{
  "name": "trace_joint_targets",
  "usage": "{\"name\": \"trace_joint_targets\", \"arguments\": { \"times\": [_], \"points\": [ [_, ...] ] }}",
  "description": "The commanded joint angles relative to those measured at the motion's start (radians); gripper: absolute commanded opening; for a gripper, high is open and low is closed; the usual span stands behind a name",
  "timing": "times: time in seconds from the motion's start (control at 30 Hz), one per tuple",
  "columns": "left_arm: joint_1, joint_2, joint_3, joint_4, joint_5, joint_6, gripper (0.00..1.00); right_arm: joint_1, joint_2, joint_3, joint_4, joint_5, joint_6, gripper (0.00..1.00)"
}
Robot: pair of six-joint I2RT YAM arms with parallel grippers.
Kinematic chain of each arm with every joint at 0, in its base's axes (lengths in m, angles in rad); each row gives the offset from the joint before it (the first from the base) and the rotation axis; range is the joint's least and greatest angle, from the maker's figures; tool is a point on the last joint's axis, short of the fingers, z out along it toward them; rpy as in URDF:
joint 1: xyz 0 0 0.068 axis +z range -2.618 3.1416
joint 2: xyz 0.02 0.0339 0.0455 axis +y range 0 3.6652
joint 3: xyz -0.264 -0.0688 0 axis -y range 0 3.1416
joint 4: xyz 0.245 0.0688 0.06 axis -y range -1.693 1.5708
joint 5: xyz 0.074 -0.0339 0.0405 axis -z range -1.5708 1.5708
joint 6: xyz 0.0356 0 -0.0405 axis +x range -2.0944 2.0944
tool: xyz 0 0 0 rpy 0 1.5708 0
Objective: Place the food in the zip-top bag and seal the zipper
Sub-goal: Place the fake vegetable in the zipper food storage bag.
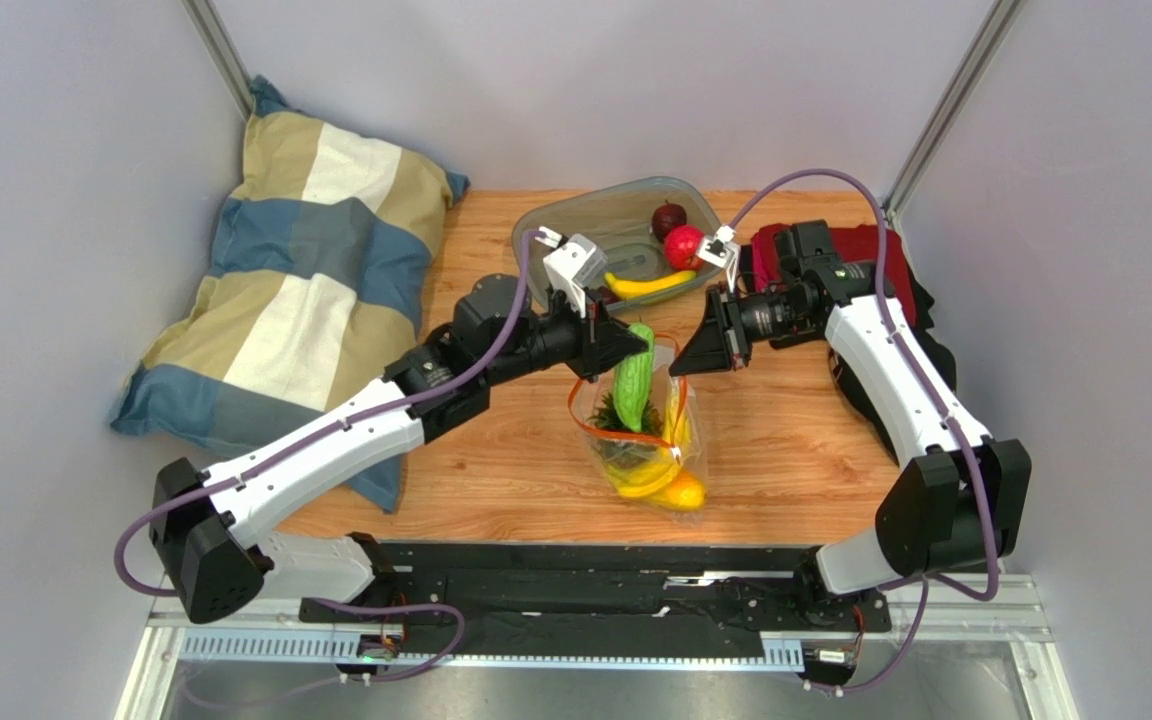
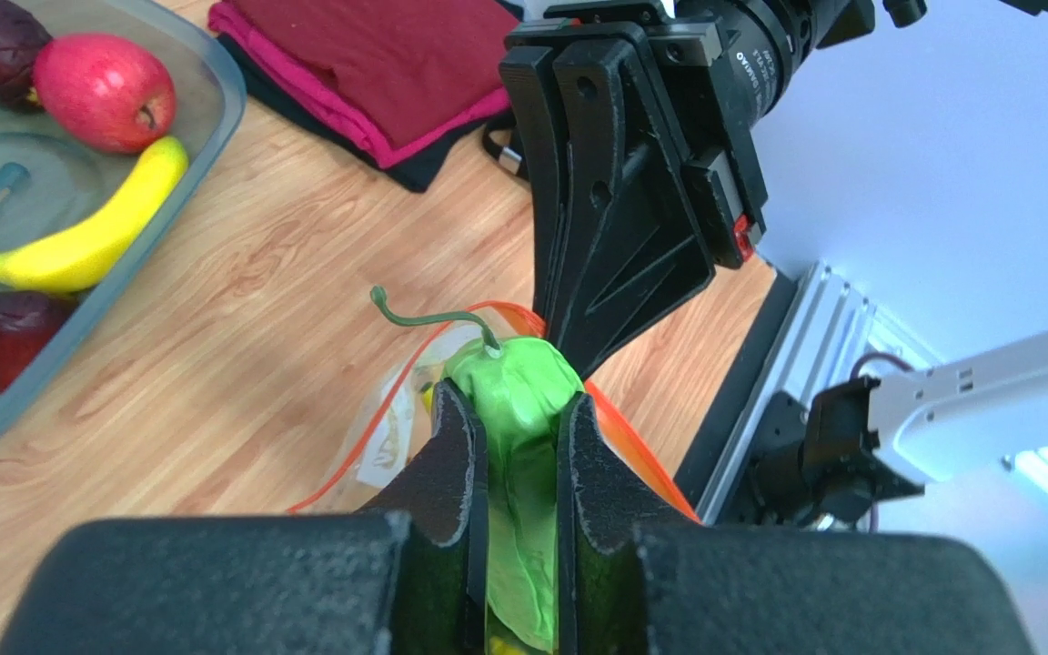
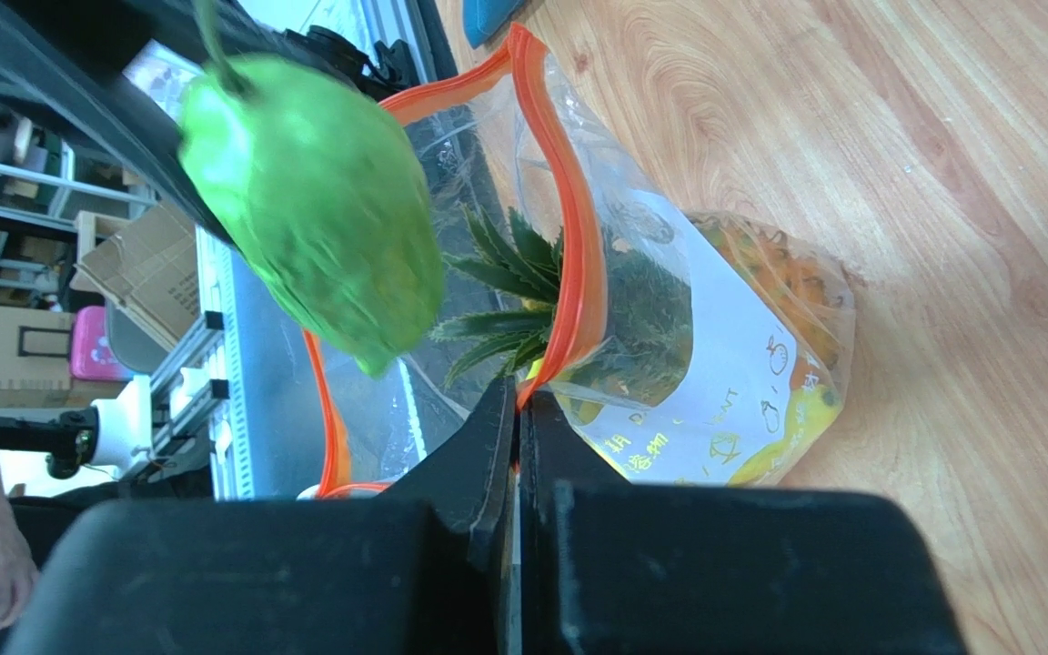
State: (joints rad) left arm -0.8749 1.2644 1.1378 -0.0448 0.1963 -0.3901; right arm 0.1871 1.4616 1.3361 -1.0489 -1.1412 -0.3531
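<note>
**A:** From the top, which step is in hand?

**B:** Loading. The left gripper point(image 1: 615, 348) is clamped on the cucumber point(image 1: 633, 378), which hangs tilted over the mouth of the bag point(image 1: 654, 450) at mid-table. The right gripper point(image 1: 692, 357) pinches the rim and holds it up. Yellow fruit point(image 1: 657, 483) lies at the bottom of the bag. A banana point(image 1: 648, 284) and red fruits point(image 1: 683, 246) are in the tray point(image 1: 537, 237), so I judge that more loading comes before any sealing.

**A:** And the left wrist view?

**B:** The fingers point(image 2: 459, 423) sit narrow around the cucumber point(image 2: 523, 375), stem end forward, with the orange zipper point(image 2: 632, 444) just beyond. I judge the next move is to lower it through the mouth and then spread the fingers, while the other arm holds its pinch. The fingers and cucumber hide the bag's inside.

**A:** Right wrist?

**B:** Those fingers point(image 3: 500, 410) are closed to a sliver on the zipper point(image 3: 579, 205). Pineapple point(image 3: 516, 287) leaves show inside. The cucumber point(image 3: 318, 219) hangs at the mouth, but I cannot tell whether it touches the rim. The gripper body cuts off the near end of the mouth, so I cannot tell where closing would start.
</note>
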Motion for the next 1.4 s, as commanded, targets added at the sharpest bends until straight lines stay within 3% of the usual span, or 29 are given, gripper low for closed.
{"name": "trace_joint_targets", "arguments": {
  "times": [0.0,0.2,0.4,0.63,0.73,0.77,0.8,0.83,0.97,1.1,1.2,1.23,1.37],
  "points": [
    [-0.064,0.018,-0.041,0.241,-0.115,-0.076,0.0,-0.009,0.022,0.021,0.05,-0.054,0.042,0.0],
    [-0.141,0.055,-0.078,0.322,-0.181,-0.052,0.01,-0.023,0.034,0.023,0.059,-0.071,0.059,0.0],
    [-0.174,0.085,-0.176,0.365,-0.187,-0.069,0.09,-0.043,0.046,0.023,0.064,-0.087,0.071,0.0],
    [-0.185,0.079,-0.227,0.445,-0.097,-0.047,0.2,-0.063,0.069,0.041,0.064,-0.109,0.074,0.0],
    [-0.185,0.056,-0.227,0.45,-0.025,0.018,0.56,-0.061,0.075,0.043,0.064,-0.114,0.068,0.0],
    [-0.185,0.044,-0.225,0.435,-0.012,0.036,0.82,-0.061,0.074,0.04,0.066,-0.112,0.063,0.0],
    [-0.185,0.023,-0.208,0.41,-0.024,0.046,0.95,-0.061,0.072,0.038,0.066,-0.111,0.062,0.0],
    [-0.184,0.012,-0.191,0.381,-0.041,0.068,0.99,-0.063,0.069,0.035,0.064,-0.114,0.057,0.0],
    [-0.138,-0.016,-0.047,0.114,-0.045,0.154,0.99,-0.061,0.056,0.025,0.059,-0.111,0.043,0.0],
    [0.005,-0.011,0.162,-0.091,0.09,0.149,0.99,-0.067,0.049,0.04,0.001,-0.101,-0.015,0.0],
    [0.063,0.056,0.323,-0.289,0.133,0.276,0.95,-0.071,0.059,0.087,-0.068,-0.068,-0.063,0.0],
    [0.066,0.073,0.35,-0.369,0.144,0.308,0.9,-0.071,0.062,0.101,-0.082,-0.065,-0.075,0.0],
    [0.063,0.099,0.343,-0.389,0.3,0.378,0.43,-0.071,0.081,0.147,-0.121,-0.065,-0.075,0.0]
  ]
}}
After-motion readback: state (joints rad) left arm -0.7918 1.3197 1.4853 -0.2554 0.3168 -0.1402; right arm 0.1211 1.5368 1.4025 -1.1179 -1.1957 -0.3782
